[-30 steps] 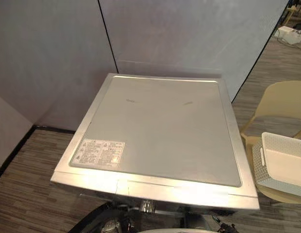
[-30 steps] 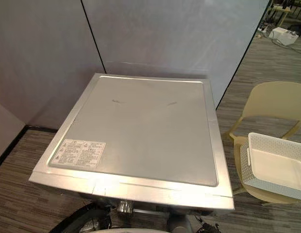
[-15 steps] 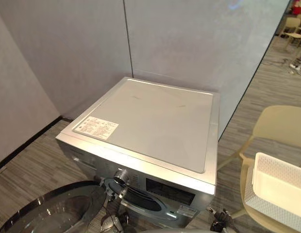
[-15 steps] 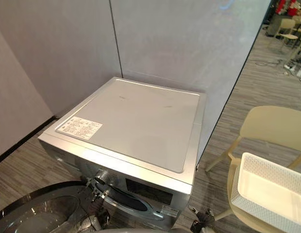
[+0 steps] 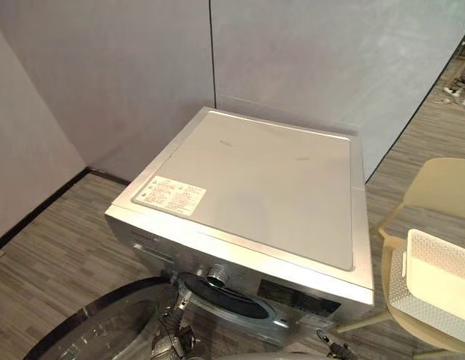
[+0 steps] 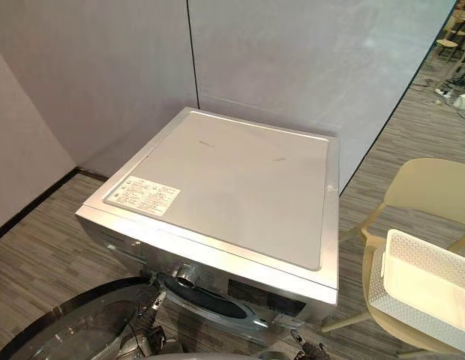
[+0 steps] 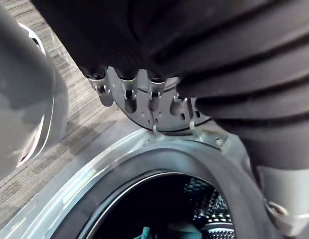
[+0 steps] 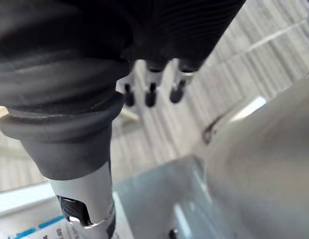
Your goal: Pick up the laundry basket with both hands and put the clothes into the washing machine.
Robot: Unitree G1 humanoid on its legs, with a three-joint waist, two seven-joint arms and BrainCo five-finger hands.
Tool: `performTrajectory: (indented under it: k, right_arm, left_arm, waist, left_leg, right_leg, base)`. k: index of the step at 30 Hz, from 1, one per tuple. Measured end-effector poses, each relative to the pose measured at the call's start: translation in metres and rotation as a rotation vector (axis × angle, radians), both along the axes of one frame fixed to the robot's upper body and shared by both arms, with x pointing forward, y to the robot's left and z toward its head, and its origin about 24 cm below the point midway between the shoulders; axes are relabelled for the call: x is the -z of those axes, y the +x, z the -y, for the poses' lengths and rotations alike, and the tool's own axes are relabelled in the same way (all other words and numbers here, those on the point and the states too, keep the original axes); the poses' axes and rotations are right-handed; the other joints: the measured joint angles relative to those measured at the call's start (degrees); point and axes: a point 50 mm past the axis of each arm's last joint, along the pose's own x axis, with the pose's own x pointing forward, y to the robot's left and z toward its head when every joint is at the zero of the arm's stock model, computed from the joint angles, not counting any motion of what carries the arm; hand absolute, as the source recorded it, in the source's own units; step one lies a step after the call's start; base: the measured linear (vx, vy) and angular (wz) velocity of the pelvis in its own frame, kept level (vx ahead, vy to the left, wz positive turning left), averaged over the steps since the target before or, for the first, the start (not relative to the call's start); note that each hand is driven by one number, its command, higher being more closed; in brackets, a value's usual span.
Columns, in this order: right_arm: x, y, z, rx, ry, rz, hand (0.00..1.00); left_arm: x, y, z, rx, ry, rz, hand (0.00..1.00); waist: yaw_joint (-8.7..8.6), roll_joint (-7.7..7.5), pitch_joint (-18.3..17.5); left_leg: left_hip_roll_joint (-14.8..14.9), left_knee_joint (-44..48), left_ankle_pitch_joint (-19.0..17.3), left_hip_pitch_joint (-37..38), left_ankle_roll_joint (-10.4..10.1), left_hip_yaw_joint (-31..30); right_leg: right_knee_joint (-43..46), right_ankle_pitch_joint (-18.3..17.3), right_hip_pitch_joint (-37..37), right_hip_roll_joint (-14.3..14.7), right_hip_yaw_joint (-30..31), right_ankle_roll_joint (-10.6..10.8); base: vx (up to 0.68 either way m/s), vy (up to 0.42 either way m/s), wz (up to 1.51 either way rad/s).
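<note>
Left eye view: washing machine (image 5: 270,187) top bears white label (image 5: 171,196), print unreadable

Left hand (image 7: 127,93) hangs empty, its fingers (image 7: 152,94) loosely extended past the dark ribbed cover (image 7: 234,55). Right hand (image 8: 150,92) has its fingers straight and its thumb (image 8: 87,204) apart.

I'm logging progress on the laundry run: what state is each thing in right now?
Washing machine door: open, swung wide.
Drum: exposed, teal cloth inside.
Basket: upright on the chair, no clothes in the part that shows.
Right hand: fingers relaxed, holding nothing.
Left hand: by the drum opening.
</note>
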Motion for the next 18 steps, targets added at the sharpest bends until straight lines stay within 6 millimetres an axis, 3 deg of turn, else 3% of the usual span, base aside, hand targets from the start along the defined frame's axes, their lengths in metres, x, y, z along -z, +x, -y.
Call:
performTrajectory:
  k: [2,7,10,12,15,16,17,18]
  right_arm:
    - [0.000,-0.001,-0.001,0.001,0.003,0.001,0.00]
    - [-0.001,0.001,0.000,-0.012,-0.004,0.005,0.00]
    - [-0.003,0.004,0.007,-0.019,-0.030,0.018,0.00]
    - [-0.004,0.004,0.011,-0.023,-0.044,0.016,0.00]
    - [-0.003,0.002,0.010,-0.029,-0.028,0.001,0.00]
    - [-0.002,0.001,0.010,-0.065,-0.008,-0.007,0.00]
    - [-0.002,0.003,0.009,-0.075,0.007,0.004,0.00]
    - [-0.003,0.006,0.010,-0.103,0.038,0.017,0.00]
  left_arm:
    - [0.000,0.002,0.000,0.002,-0.001,0.004,0.00]
    - [0.000,0.002,0.001,-0.011,-0.009,0.001,0.00]
    - [0.003,-0.002,0.004,-0.026,-0.025,-0.022,0.00]
    - [0.005,-0.004,0.004,-0.038,-0.030,-0.033,0.00]
    - [0.008,-0.011,0.001,-0.050,-0.025,-0.059,0.00]
    - [0.007,-0.008,-0.001,-0.045,-0.020,-0.054,0.00]
    - [0.006,-0.006,-0.001,-0.040,-0.017,-0.052,0.00]
    - [0.005,-0.001,0.002,-0.030,-0.021,-0.042,0.00]
  waist:
    - [-0.03,-0.80,-0.13]
    - [-0.01,-0.30,-0.06]
    - [0.00,1.36,0.31]
    - [-0.05,2.87,0.56]
    - [0.05,2.14,0.09]
    - [0.69,1.40,-0.22]
    - [0.40,0.83,-0.60]
    - [-0.03,1.94,-0.38]
  left_leg:
    - [-0.07,0.41,-0.84,-0.03,-0.04,0.46]
    - [1.17,2.33,-3.27,-0.39,0.06,2.64]
    - [2.65,1.53,-3.19,0.76,0.24,3.33]
    - [4.07,0.46,-2.96,2.19,0.45,3.85]
    - [4.08,-1.35,-2.16,5.03,-0.98,3.22]
    - [3.80,-1.30,-1.74,4.28,-1.97,2.57]
    - [3.81,-0.48,-1.65,2.04,-2.96,0.19]
    - [4.14,-1.19,-0.98,0.27,-4.26,-3.25]
  right_leg:
    - [-0.41,0.04,-0.05,-0.25,0.32,0.05]
    - [3.74,0.23,-3.21,-0.56,0.92,0.58]
    - [8.24,2.77,-5.51,-0.34,-0.28,0.69]
    - [11.80,2.93,-7.02,0.16,-0.92,-0.88]
    - [14.10,2.46,-8.10,-3.69,-0.07,-1.60]
    - [11.96,3.97,-8.47,-5.06,2.14,-2.45]
    - [10.72,4.70,-7.93,-4.70,3.34,-0.82]
    - [10.82,4.54,-8.20,-3.35,3.32,-0.55]
  base:
    - [0.07,0.055,-0.15]
    - [0.07,0.027,-0.22]
    - [0.06,0.000,-0.18]
    - [0.05,-0.053,-0.13]
    - [0.05,-0.156,0.05]
    - [0.00,-0.283,0.28]
    - [-0.04,-0.353,0.60]
    - [-0.06,-0.290,0.73]
